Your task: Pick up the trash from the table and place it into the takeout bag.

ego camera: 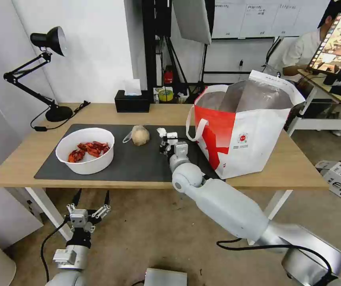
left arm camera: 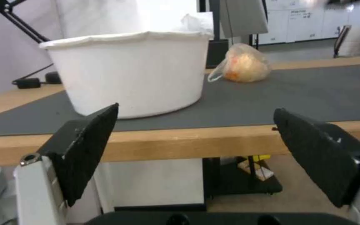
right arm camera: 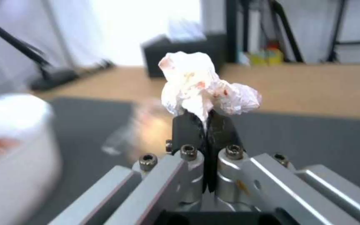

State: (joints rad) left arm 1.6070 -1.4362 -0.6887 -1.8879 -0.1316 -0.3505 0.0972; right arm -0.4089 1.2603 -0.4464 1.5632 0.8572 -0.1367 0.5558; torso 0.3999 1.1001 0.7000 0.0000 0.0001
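From the head camera I see the surface [ego camera: 281, 167] with its dark mat [ego camera: 138, 159]. The bowl [ego camera: 85, 151] of crayfish shells sits on the mat's left part. The knotted bag [ego camera: 139, 135] lies on the mat farther back, right of the bowl. The takeout bag [ego camera: 245, 128] stands open at the right end of the mat, foil lining showing. My right gripper [ego camera: 163, 137] is over the mat between the knotted bag and the takeout bag, a bit of white tissue [ego camera: 161, 131] at its tip. My left gripper [ego camera: 91, 196] hangs below the near edge of the surface, in front of the bowl, fingers spread. A black tissue box [ego camera: 131, 101] and a desk lamp [ego camera: 47, 43] stand at the back.

On the left wrist camera, both black fingers [left arm camera: 90, 147] stand wide apart with nothing between them, level with the surface edge. The bowl rises just beyond that edge, and the knotted bag lies past it on the mat. A sliver of the takeout bag's red shows at the frame's edge.

On the right wrist camera, the fingers [right arm camera: 186, 128] are clenched on the crumpled tissue, which has reddish stains and bulges out above them. It is held clear of the mat. The bowl and the knotted bag are blurred behind it.
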